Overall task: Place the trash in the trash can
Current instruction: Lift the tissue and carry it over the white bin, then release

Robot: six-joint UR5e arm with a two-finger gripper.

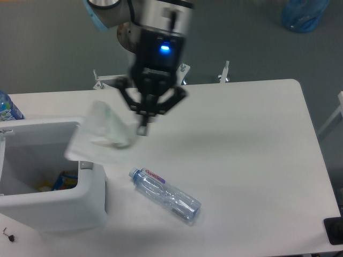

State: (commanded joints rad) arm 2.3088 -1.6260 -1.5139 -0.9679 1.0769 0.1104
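- Bin position: the trash can [91, 184] sits at the left end of the table [252, 139], its mouth open to the top. A yellow-blue packet [63, 180] lies on the bin floor. A bottle with a blue-and-white label [8, 108] shows at the left edge behind the bin; it is not part of the job.
- Wrapper position: the crumpled plastic wrapper [102, 134] hangs in the air, clear of the table, over the right wall of the bin and only partly above the mouth.
- Risk, early release: if the wrapper is let go at this point, its trailing edge probably catches the right rim or slides down outside the wall. Cause: the load is not yet centred over the opening.
- Risk, loose hold: the wrapper is light, translucent and motion-blurred, so it is likely swinging. A thin pinch on one corner may slip in transit.
- Tool state: the gripper [142, 128] has its fingers drawn together on the right edge of the wrapper, holding it. The contact point is blurred.
- Bottle position: the clear plastic water bottle [165, 195] lies on its side on the table, right of the bin and below the gripper, untouched.
- Risk, bottle: a round body probably rolls if nudged on a later approach.
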